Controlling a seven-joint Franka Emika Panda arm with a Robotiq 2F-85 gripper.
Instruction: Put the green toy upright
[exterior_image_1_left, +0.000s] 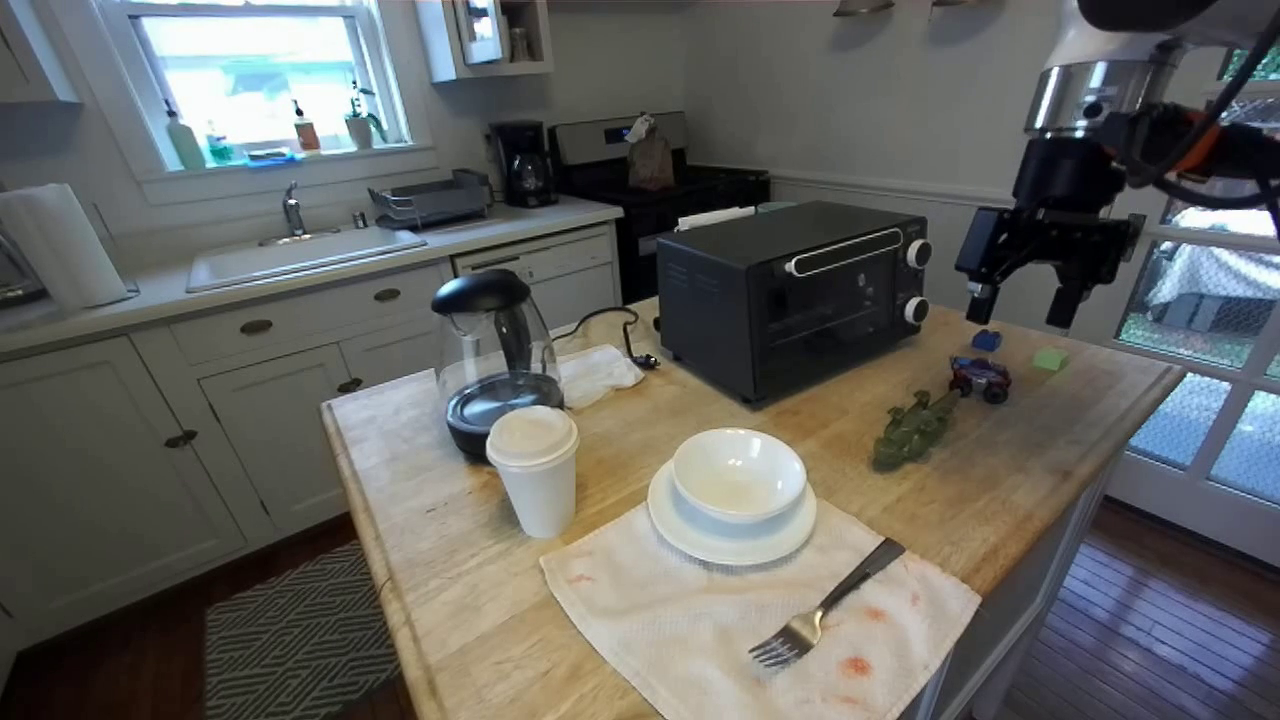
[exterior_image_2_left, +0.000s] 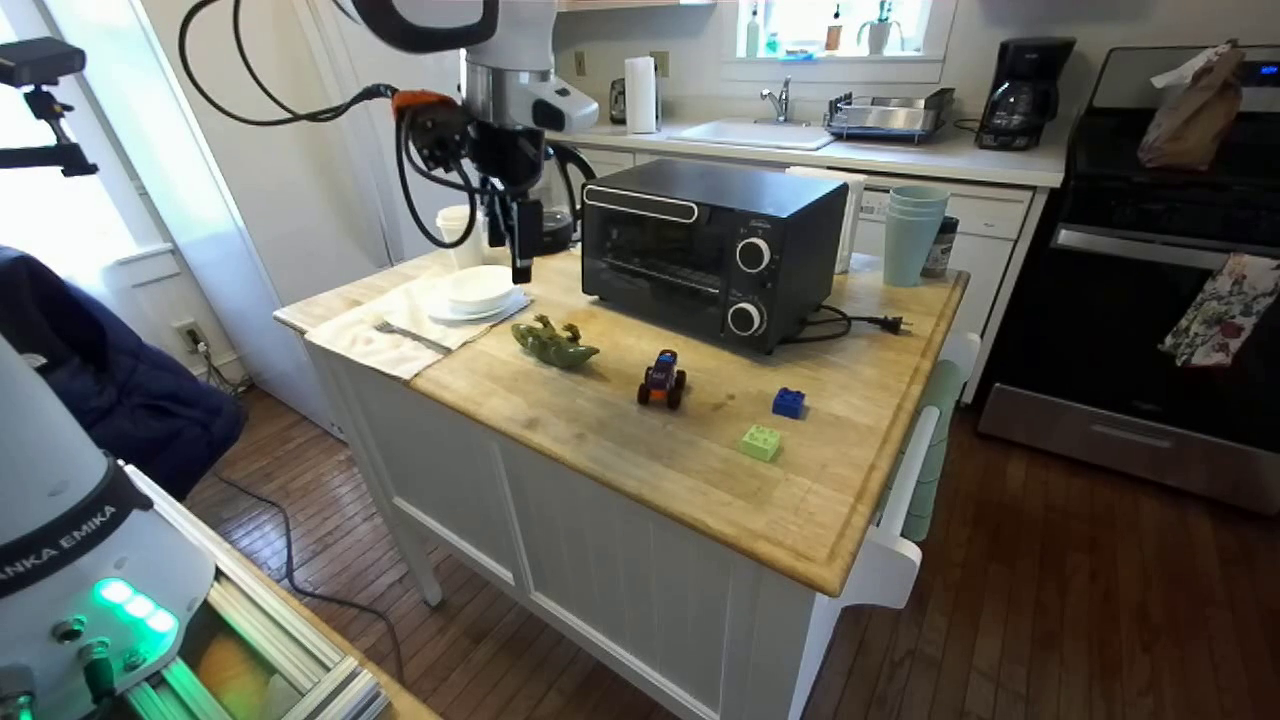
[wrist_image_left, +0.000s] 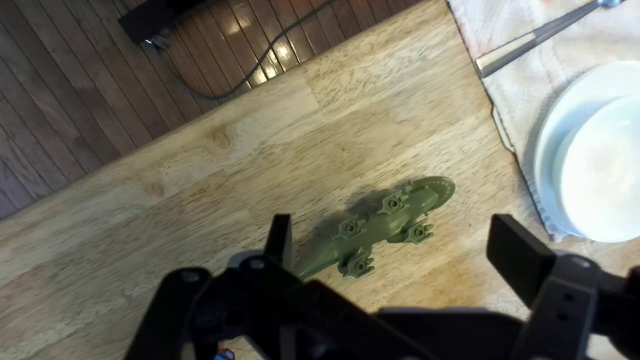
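The green toy is a dark olive, crocodile-like figure lying on its back on the wooden tabletop, with its feet pointing up. It shows in both exterior views (exterior_image_1_left: 912, 432) (exterior_image_2_left: 555, 345). In the wrist view, the green toy (wrist_image_left: 380, 225) lies slanted below the jaws, its rounded head end toward the plate. Its narrow tail end is partly hidden behind the left-hand finger. My gripper (exterior_image_1_left: 1021, 306) is open and empty, well above the table. It also shows high up in an exterior view (exterior_image_2_left: 521, 265) and in the wrist view (wrist_image_left: 392, 242), its fingers wide apart.
A toy truck (exterior_image_2_left: 662, 379), a blue block (exterior_image_2_left: 788, 402) and a pale-green block (exterior_image_2_left: 760, 442) lie near the toy. A black toaster oven (exterior_image_1_left: 790, 300) stands behind. A white bowl (exterior_image_1_left: 740, 475), a fork (exterior_image_1_left: 830, 605), a paper cup (exterior_image_1_left: 535, 475) and a kettle (exterior_image_1_left: 500, 370) are farther along.
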